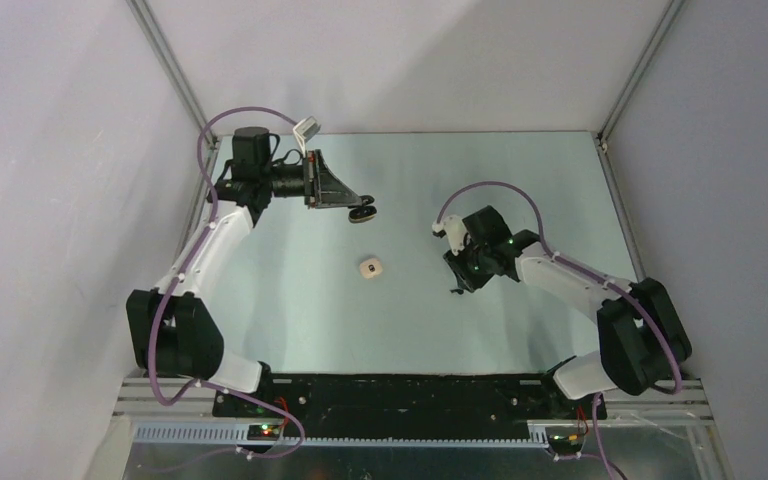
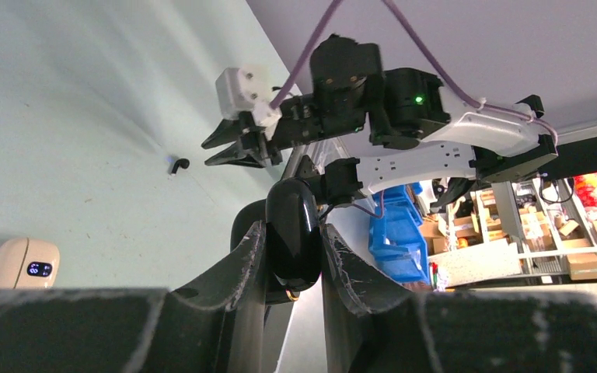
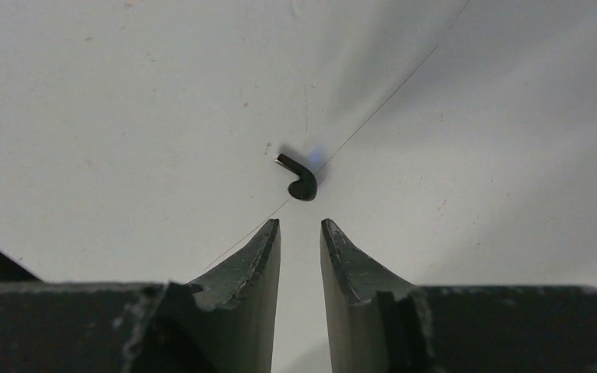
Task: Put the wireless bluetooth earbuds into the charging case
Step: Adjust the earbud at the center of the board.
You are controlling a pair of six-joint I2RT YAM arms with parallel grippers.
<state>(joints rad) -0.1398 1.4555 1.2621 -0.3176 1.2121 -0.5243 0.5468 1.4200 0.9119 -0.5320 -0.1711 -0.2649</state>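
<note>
My left gripper is shut on a glossy black charging case and holds it above the table at the back left; the gripper and case also show in the top view. One tiny black earbud lies on the table just beyond the tips of my right gripper, whose jaws stand a little apart and empty. In the top view the right gripper hangs right over the earbud. The left wrist view shows this earbud too. A second earbud is not in view.
A small beige pebble-like case with a dark display lies on the table between the two arms; the left wrist view shows it at the lower left. White walls enclose the table on the left, back and right.
</note>
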